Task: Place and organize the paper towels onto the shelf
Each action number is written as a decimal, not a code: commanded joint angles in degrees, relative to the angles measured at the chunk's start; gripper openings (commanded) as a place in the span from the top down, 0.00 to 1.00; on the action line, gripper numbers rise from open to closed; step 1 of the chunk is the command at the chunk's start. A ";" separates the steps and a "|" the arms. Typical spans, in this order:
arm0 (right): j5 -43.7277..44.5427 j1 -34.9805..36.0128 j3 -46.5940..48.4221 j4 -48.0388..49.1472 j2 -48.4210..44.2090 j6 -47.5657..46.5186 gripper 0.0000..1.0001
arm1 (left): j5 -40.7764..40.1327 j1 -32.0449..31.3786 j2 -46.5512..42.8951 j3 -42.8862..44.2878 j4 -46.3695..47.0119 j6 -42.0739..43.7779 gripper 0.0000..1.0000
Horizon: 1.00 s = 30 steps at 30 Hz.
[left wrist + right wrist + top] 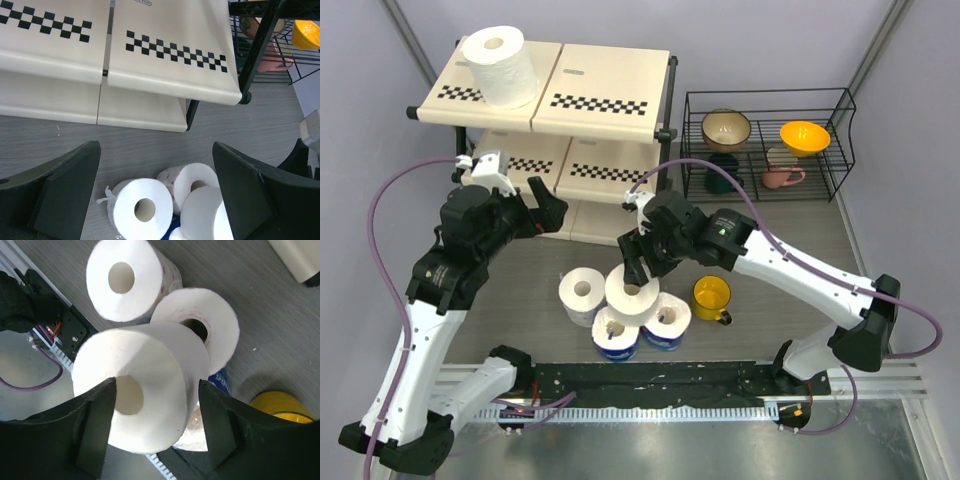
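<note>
paper towels (501, 62): 1 on shelf (605, 85), 4 on table (790, 250) | left claw (156, 147) wide | right claw (155, 387) opening around one

White paper towel (500, 62), cream shelf (610, 75) w/ blk-&-white checkered strips, upper left; blue-printed wrappers on two rolls (617, 338), yellow mug (711, 296), centre; orange bowl (804, 135) upper right.

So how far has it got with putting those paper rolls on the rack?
Barely started. Done: one bare white paper roll stands on the top board of the cream checkered shelf. Now: the right gripper has its fingers either side of another white roll atop the pile; the left gripper is open and empty. Left: that roll, a third white roll and two blue-wrapped rolls.
</note>
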 commanded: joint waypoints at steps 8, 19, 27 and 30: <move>25.88 0.20 1.28 7.69 -16.74 6.99 0.26 | 9.56 -1.32 -2.00 -1.57 -0.93 -0.45 0.00; 49.51 0.11 -4.88 4.09 -35.05 13.85 0.30 | -10.45 -31.18 -2.01 -8.61 -1.90 -4.40 0.00; 51.27 0.11 -6.29 0.04 -37.95 15.34 0.31 | -21.46 -42.80 2.83 -9.49 -3.12 -7.39 0.00; 51.62 0.11 -6.64 -0.23 -39.09 15.69 0.31 | -23.04 -42.90 2.65 -9.76 -3.83 -7.40 0.00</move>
